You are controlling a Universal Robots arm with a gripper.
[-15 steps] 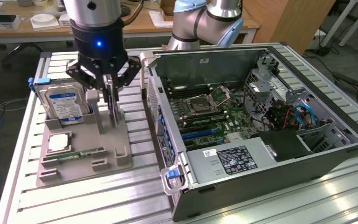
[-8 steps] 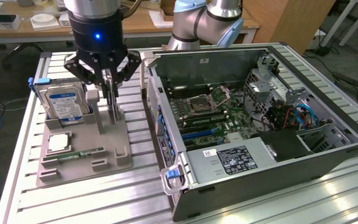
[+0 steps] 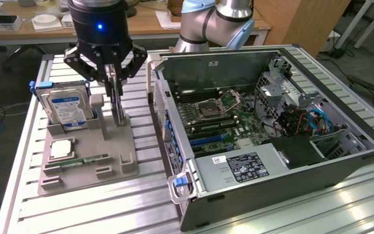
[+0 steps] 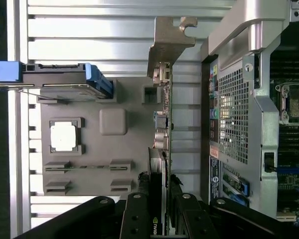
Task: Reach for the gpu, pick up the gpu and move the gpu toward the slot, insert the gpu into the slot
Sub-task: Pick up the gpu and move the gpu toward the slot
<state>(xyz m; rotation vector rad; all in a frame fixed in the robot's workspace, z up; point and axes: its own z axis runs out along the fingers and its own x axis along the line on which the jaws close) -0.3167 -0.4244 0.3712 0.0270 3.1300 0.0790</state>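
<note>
1. Graphics card: black-covered, thin, standing upright on its long edge in the gray stand, on the slatted table, just beside the open computer case, on the exterior view's left of it.
2. Silver bracket on one short end of the card, close to the case's outer wall; looks apart from it.
3. Gripper straight above the card, jaws drawn in narrow, one finger on each face, pinching the top edge. Has hold of the card and nothing else.
4. Cannot tell whether the bottom edge has cleared the stand or sits in its groove.
5. Judged step: pick-up, grip made, card at or barely off the stand.
6. To do it well: pull straight up along the card's own plane, no twist, no tilt, so the bottom edge slides free without binding.
7. Keep the pinch on bare board edge, not on parts. Grip looks off toward the end away from the bracket, so expect the bracket end to sag; go slow.
8. Mind the bracket tab near the case wall while rising; likely snag point.
9. Around it: blue-labelled hard drive upright in the same stand, near the card; square chip lying flat and small memory stick standing on its long edge in front, well apart from the fingers.
</note>
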